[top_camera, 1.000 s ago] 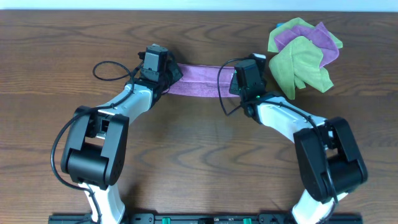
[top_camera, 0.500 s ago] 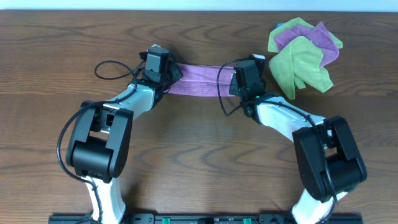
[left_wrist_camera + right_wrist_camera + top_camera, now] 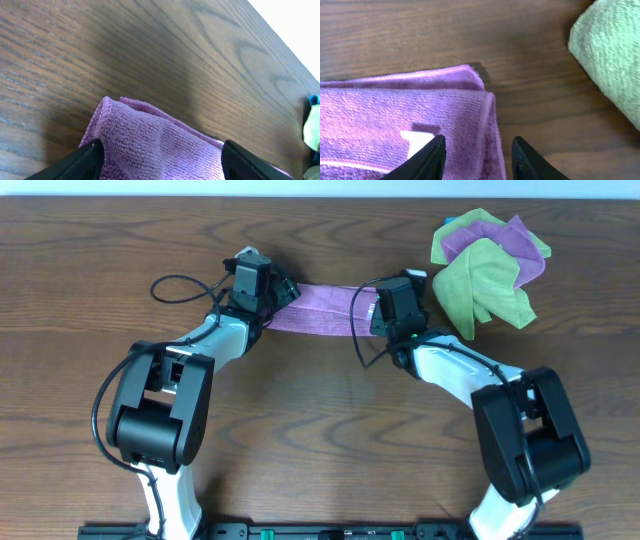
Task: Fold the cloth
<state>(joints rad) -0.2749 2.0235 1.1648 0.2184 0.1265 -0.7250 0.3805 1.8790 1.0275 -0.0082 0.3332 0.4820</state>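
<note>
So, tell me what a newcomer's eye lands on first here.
The cloth, folded into a narrow purple strip, lies across the table's far middle, the left gripper and right gripper open over its ends. A bunched pile of green and purple cloths sits past its right end.

cloth [image 3: 325,308] on table [image 3: 320,440], bunched cloths [image 3: 488,270] to right
</note>
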